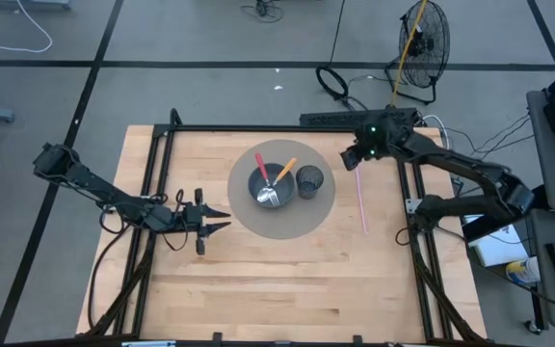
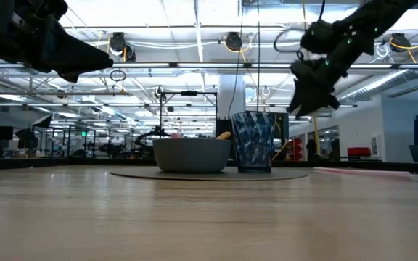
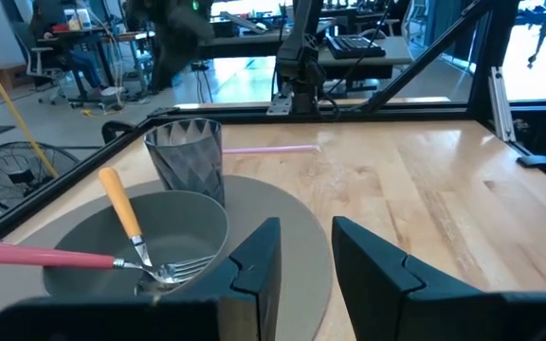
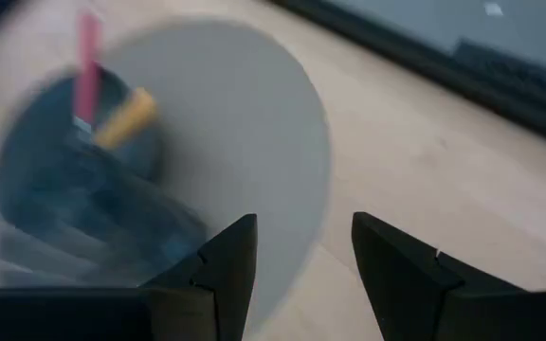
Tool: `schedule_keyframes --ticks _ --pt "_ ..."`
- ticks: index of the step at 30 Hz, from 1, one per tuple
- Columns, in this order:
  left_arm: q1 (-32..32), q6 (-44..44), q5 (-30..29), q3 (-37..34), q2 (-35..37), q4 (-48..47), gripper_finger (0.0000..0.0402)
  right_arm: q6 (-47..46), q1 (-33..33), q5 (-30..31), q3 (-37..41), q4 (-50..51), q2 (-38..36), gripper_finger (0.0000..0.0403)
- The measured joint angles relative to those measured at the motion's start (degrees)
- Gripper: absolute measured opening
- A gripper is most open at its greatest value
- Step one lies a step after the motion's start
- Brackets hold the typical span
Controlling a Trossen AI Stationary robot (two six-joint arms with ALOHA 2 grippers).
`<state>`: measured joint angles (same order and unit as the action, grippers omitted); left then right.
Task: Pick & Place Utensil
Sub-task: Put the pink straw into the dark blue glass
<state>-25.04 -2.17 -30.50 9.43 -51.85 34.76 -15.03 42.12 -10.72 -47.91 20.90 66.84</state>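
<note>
Left end effector [image 3: 301,270] hovers released before the grey bowl [image 3: 192,227] holding a fork and a spoon; faceted tumbler [image 3: 186,161] beside, pink straw [image 1: 361,198] beyond; right end effector [image 4: 297,260] released; no legible writing

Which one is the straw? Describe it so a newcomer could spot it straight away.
Start at the round grey mat in the middle of the table. The pink straw lies flat on bare wood off the mat, on the right arm's side. Unlike the utensils, it is thin, plain and outside the bowl.
</note>
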Motion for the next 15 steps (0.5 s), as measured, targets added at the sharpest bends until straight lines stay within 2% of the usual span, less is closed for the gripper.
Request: schedule_keyframes --ticks 5,12,15 --pt "0.0 0.6 0.0 0.0 0.0 0.0 0.0104 -0.9 -4.3 1.2 -8.6 3.6 -0.8 0.0171" --pt "0.0 0.0 0.1 0.0 0.0 -0.2 0.0104 2.7 -10.4 17.3 -20.4 18.2 2.4 0.0171" --pt "0.0 -0.2 0.1 0.0 0.0 -0.2 0.0104 2.1 -10.8 20.0 -21.1 21.5 3.7 0.0171"
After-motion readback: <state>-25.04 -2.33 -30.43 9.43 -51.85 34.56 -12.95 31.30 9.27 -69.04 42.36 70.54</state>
